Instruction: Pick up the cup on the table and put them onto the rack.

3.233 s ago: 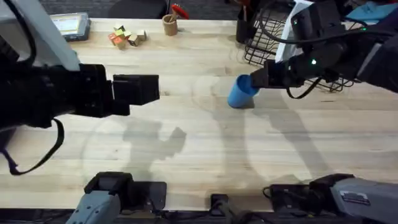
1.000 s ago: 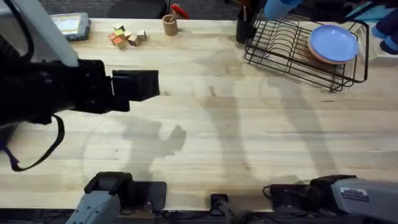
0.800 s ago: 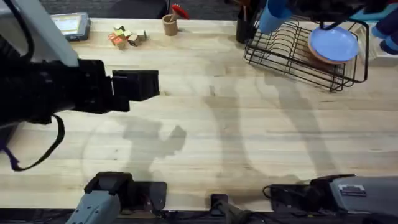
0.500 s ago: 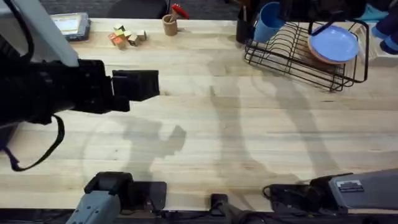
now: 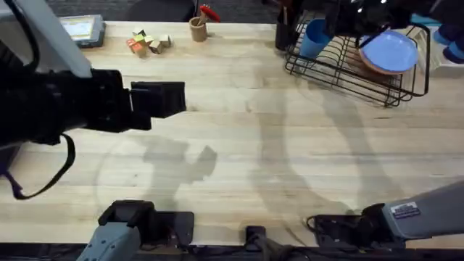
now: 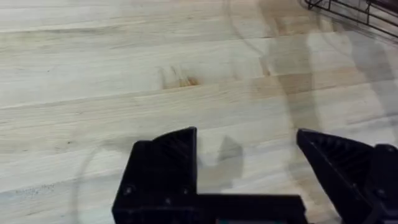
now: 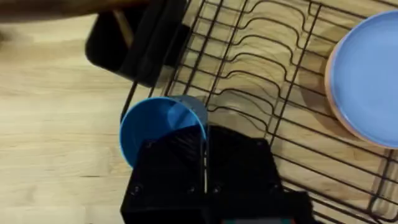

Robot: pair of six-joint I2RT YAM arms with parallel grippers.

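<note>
Sky-blue cup (image 5: 315, 38): seen at the upper right of the overhead frame, at the left end of the rack (image 5: 348, 69), its rim pinched by the right gripper (image 7: 205, 146); in the right wrist view its open mouth faces the camera, beside the rack's wire edge.
Right gripper: pressed together on the cup's wall, one finger inside the mouth and one outside, as shown in the right wrist view.
Left gripper (image 6: 245, 162): spread wide and empty, held above bare tabletop (image 5: 239, 145) at the left of the overhead frame, well apart from the rack.
Rack contents: a blue plate (image 5: 390, 51) is propped at the right end of the rack; a dark utensil holder (image 7: 134, 46) stands just beside the rack's left corner.
Background: small wooden blocks (image 5: 145, 42) and a tan cup (image 5: 197, 29) are set along the top edge of the tabletop.
Progress: the cup is judged lifted off the tabletop and carried to the rack; whether it is fully seated cannot be told.
Remaining: the cup is to be released and the arm drawn clear.
</note>
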